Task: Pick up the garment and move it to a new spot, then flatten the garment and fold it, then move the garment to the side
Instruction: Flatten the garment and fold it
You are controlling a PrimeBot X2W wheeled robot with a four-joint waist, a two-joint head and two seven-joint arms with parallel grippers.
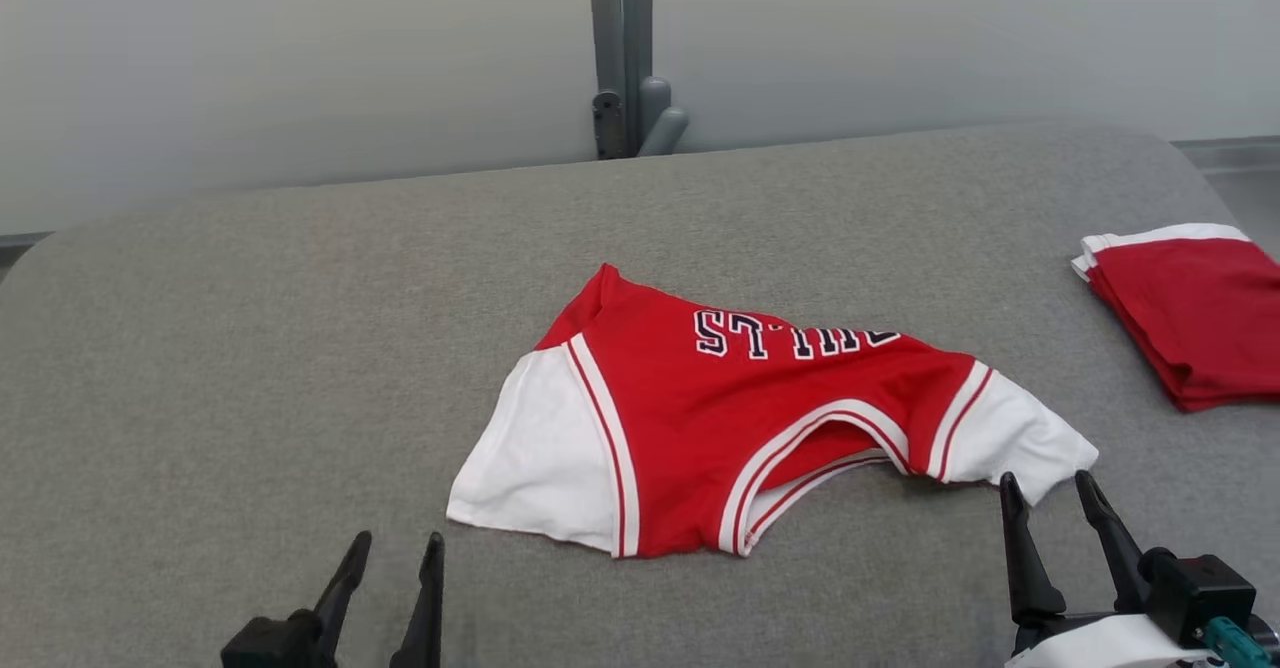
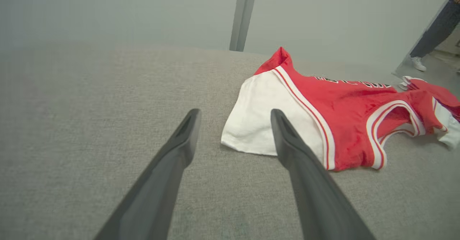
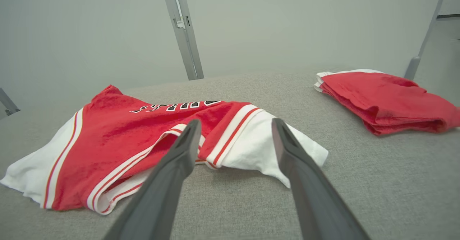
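Right gripper (image 1: 1046, 485): wide open, nothing in it. I've got the tips right at the near edge of the shirt's (image 1: 760, 418) white sleeve (image 1: 1010, 438) on my right. Can't tell if they're actually touching cloth.
Left gripper (image 1: 398, 546): also wide open and empty, down near the front of the table (image 1: 250, 348). It's a bit short of the other white sleeve (image 1: 535, 458) and slightly off to its left.
Shirt: red jersey in the middle of the table, collar toward me, lettering upside down from the head camera. Not flat. The far part is bunched, with a red peak sticking up at the back left, and the right sleeve lifts a little off the table.
Folded pile (image 1: 1190, 308): another red and white garment, neatly folded, at the table's right edge, well apart from mine.
Background: grey post (image 1: 622, 48) behind the table, and someone's leg (image 2: 435, 31) way off in the left wrist view.
Done so far: honestly can't say whether the move to a new spot is done; nothing here proves it.
Left to do: flattening, folding and the move to the side all look untouched to me.
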